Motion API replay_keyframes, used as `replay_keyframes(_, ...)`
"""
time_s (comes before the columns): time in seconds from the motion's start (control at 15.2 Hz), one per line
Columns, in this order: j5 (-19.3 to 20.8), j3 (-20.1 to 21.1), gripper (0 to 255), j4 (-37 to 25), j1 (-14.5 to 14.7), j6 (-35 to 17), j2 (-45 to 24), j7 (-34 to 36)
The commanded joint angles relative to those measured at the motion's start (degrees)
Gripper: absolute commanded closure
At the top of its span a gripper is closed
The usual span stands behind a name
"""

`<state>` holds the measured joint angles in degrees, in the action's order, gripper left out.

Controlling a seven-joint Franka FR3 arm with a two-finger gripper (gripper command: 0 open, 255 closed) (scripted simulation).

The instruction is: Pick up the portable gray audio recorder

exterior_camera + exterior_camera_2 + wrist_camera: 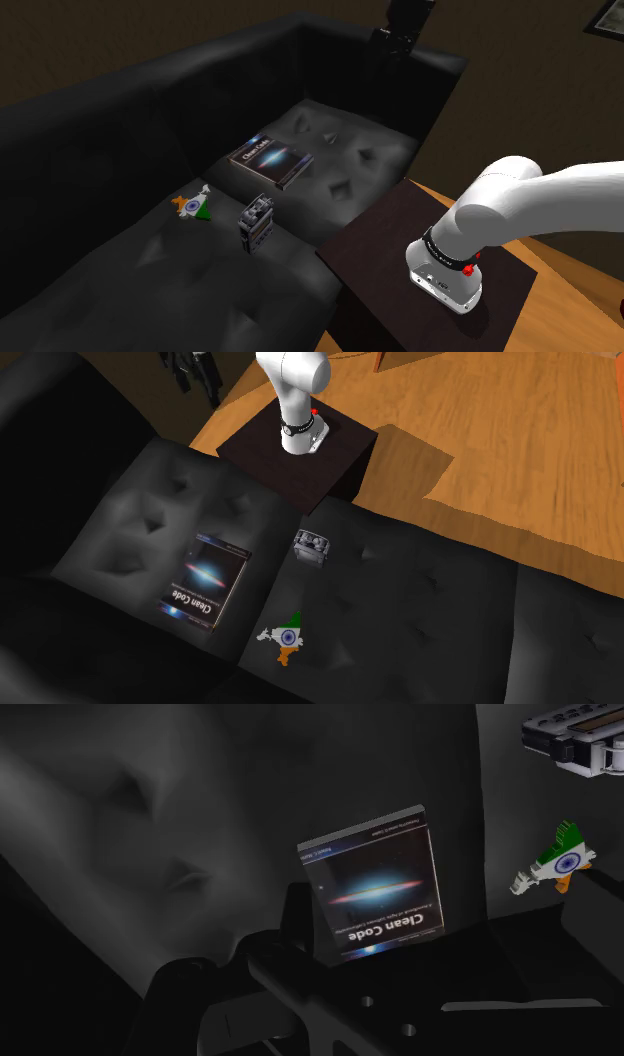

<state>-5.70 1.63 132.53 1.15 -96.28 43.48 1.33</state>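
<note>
The grey audio recorder (257,222) stands on the black sofa seat (180,290), to one side of a book and a flag-coloured piece. The second exterior view has the recorder (312,544) just in front of the stand. My black gripper (402,32) hangs high above the sofa's back corner, far from the recorder and holding nothing; it also appears as the gripper (197,376) at that view's top left. From the wrist camera the recorder (580,739) is small and off to one side, beyond the book.
A "Clean Code" book (270,160) (205,582) (378,884) lies flat on the seat. A small India-shaped flag piece (192,206) (284,636) (556,864) lies near the recorder. The dark stand (400,240) abuts the sofa; wooden floor (480,442) lies beyond it.
</note>
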Motion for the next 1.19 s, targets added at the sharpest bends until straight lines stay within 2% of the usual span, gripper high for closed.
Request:
replay_keyframes(0.0,0.0,0.0,0,0.0,0.0,0.0,0.0,0.0)
replay_keyframes(0.59,-7.8,14.9,0,13.3,-1.1,-11.5,5.1,24.2)
replay_keyframes(0.86,-11.5,22.8,0,15.9,-1.7,-17.2,3.5,35.4)
replay_keyframes(1.12,-14.3,31.5,0,16.2,-3.6,-23.4,-0.7,46.9)
